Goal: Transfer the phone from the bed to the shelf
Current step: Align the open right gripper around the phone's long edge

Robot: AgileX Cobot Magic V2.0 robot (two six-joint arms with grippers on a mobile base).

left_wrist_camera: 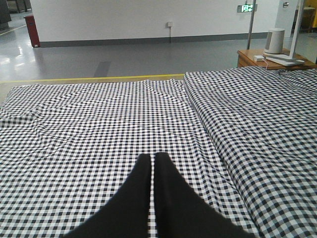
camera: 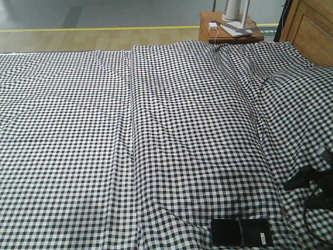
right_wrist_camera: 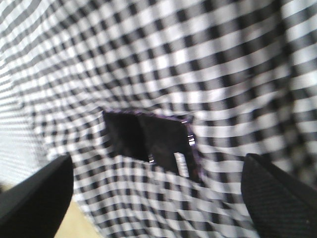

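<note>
The phone [camera: 241,232] lies flat on the bed [camera: 156,130], at the bottom edge of the front view, right of centre. In my right wrist view it sits mid-frame with its long axis running left to right, between the fingers of my right gripper [right_wrist_camera: 157,166], which is spread wide and empty. My left gripper [left_wrist_camera: 152,166] hovers pressed closed, holding nothing, and its view shows no phone.

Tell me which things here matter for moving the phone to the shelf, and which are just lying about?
Job: phone, checked bed, open right gripper; the shelf is out of view.
Lying about: wooden nightstand, white cylinder and small white box on it.
</note>
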